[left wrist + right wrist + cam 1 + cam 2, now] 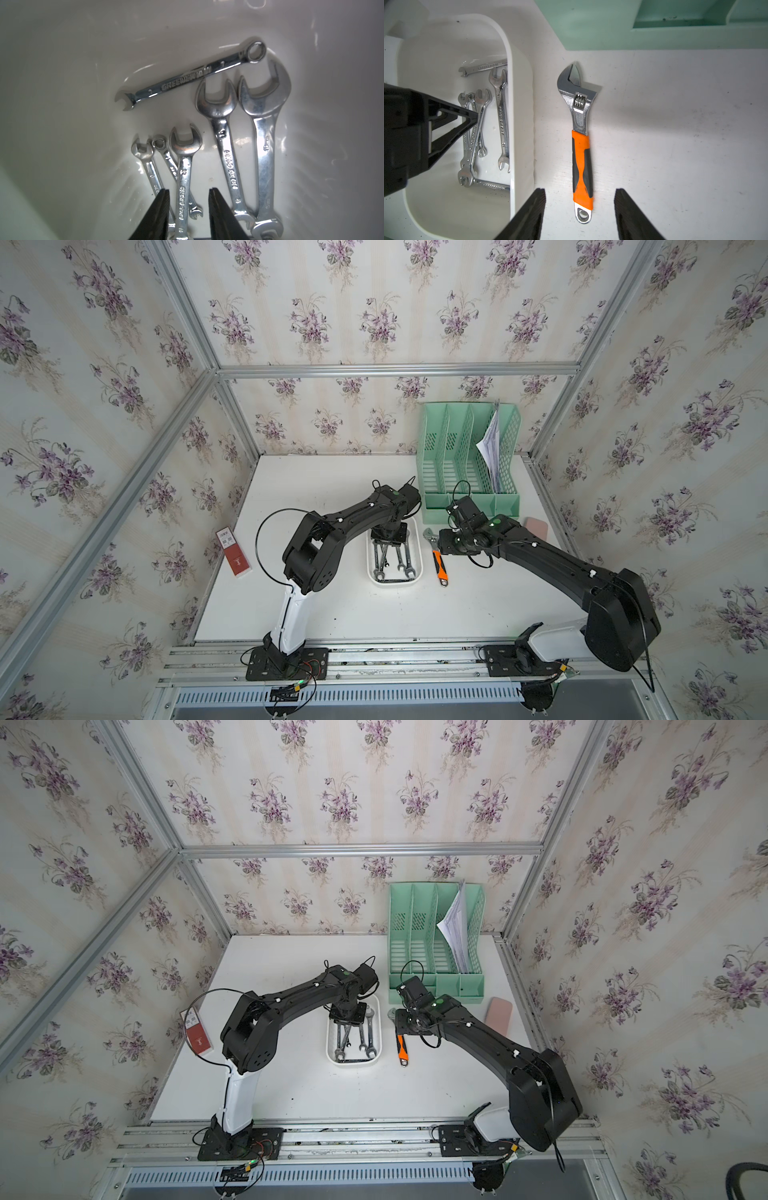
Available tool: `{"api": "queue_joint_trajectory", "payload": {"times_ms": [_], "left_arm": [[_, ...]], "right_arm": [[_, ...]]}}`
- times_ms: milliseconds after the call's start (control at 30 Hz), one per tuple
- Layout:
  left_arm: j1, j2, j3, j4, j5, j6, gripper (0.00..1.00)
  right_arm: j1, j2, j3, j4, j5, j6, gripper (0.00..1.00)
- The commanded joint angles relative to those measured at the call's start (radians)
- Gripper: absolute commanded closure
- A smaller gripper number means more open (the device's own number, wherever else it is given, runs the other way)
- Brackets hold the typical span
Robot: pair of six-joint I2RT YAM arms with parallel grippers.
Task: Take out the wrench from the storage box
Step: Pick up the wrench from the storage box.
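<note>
The white storage box (395,583) (353,1063) sits mid-table and holds several chrome wrenches (392,562). My left gripper (387,551) (189,190) reaches down inside the box (62,83). It is open, and its fingers straddle the shaft of one small wrench (184,176) with a gap on each side. An orange-handled adjustable wrench (438,564) (581,145) lies on the table right of the box (519,104). My right gripper (442,545) (580,190) hovers open over its handle end, holding nothing.
A mint-green file rack (469,464) with papers stands behind the right arm. A flat pink case (538,526) lies at the right edge. A red and white packet (233,551) lies at the table's left edge.
</note>
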Motion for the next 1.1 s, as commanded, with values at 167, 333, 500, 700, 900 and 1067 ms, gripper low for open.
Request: {"api": "queue_joint_trajectory", "payload": {"times_ms": [167, 333, 500, 700, 900, 1067], "left_arm": [[0.0, 0.015, -0.062, 0.004, 0.014, 0.02, 0.63], [0.0, 0.01, -0.094, 0.012, 0.014, 0.021, 0.64], [-0.001, 0.009, -0.108, 0.025, 0.028, 0.019, 0.75], [-0.001, -0.003, -0.095, 0.016, 0.024, 0.02, 0.83], [-0.001, -0.025, -0.074, -0.012, 0.018, 0.024, 0.85], [-0.001, -0.048, -0.047, -0.039, 0.012, 0.028, 0.86]], "right_arm": [[-0.002, -0.003, -0.008, 0.004, 0.002, 0.0, 0.41], [-0.002, -0.003, -0.007, 0.002, 0.001, 0.0, 0.41], [-0.002, -0.003, -0.01, 0.004, 0.001, 0.002, 0.41], [-0.002, -0.006, -0.015, 0.0, 0.005, 0.003, 0.41], [-0.002, 0.0, -0.014, 0.004, 0.003, 0.002, 0.41], [-0.002, 0.006, -0.011, 0.006, 0.001, 0.0, 0.41]]}}
